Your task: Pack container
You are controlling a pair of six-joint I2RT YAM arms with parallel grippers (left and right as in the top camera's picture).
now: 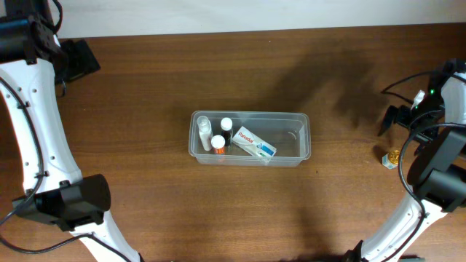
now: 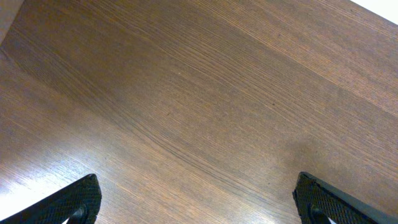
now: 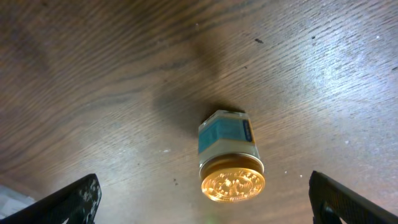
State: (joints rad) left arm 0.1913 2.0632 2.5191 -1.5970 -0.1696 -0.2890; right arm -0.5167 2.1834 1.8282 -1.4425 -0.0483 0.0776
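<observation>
Right gripper (image 3: pixel 208 200): jaws spread wide, only the two black textured fingertips (image 3: pixel 78 200) showing at the lower corners of the right wrist view; nothing held. A small jar (image 3: pixel 228 152) with a gold lid, pale body and blue label sits on the wood in line with the open gap, clear of both fingers. Cannot tell from either view whether it stands upright or lies on its side. Overhead, the same jar (image 1: pixel 392 156) is near the right edge of the table (image 1: pixel 145 182), well apart from the container. Left gripper (image 2: pixel 202 202): jaws equally wide, fingertips at the lower corners of the left wrist view, holding nothing, with bare wood grain beneath and between them. Overhead, the left arm reaches toward the far left corner. The container (image 1: pixel 287 138), a clear rectangular tub with rounded corners, rests near the middle of the table, long side running left to right, well apart from both grippers. Its contents are gathered in the left half and past the middle: a clear bottle with a white cap (image 1: pixel 203 127) at the left end, a dark bottle with a white cap (image 1: pixel 226 125) just beside it, an orange bottle with a white cap (image 1: pixel 218 143) just in front of those two, and a white box with a blue end (image 1: pixel 253 142) lying at a slant toward the centre. The right end of the tub shows only its bare floor.
</observation>
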